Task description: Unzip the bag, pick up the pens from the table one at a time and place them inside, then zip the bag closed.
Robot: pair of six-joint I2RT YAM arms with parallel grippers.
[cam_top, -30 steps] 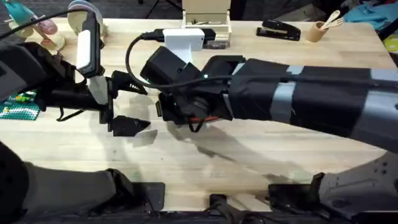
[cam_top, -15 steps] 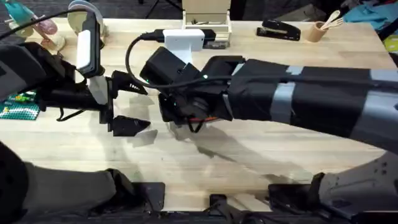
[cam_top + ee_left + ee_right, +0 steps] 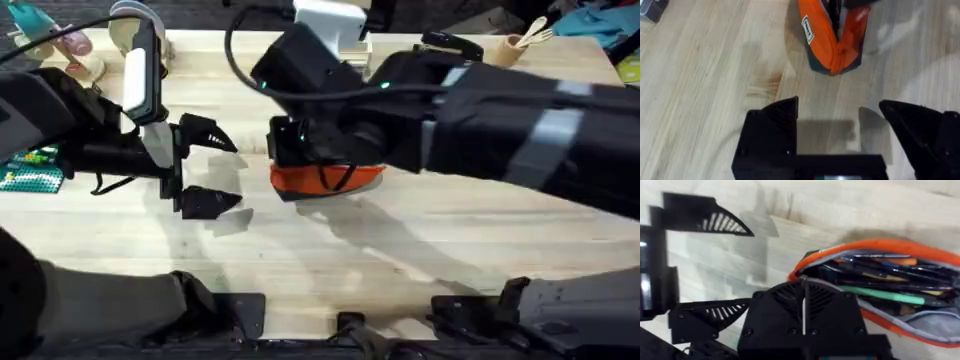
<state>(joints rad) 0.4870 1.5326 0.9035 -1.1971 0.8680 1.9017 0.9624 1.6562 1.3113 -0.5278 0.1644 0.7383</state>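
Note:
The orange bag (image 3: 325,178) lies in the middle of the table (image 3: 400,250), largely under my right arm. In the right wrist view the bag (image 3: 880,247) gapes open, with a green pen (image 3: 890,296) and dark pens (image 3: 875,270) inside. My right gripper (image 3: 804,307) is shut, its fingers pressed together right at the bag's left end; I cannot see whether they pinch anything. My left gripper (image 3: 207,165) stands open just left of the bag, holding nothing. In the left wrist view the bag's orange end (image 3: 832,40) lies beyond the open left gripper (image 3: 837,125).
Along the far edge stand a black stapler (image 3: 450,45), a cup of wooden utensils (image 3: 515,48) and a pale box (image 3: 330,30). A green studded plate (image 3: 30,165) lies at the far left. Bare wood stretches in front of the bag.
My right arm has risen and shifted toward the far side, and more of the orange bag now shows beneath it. The left arm has stayed put.

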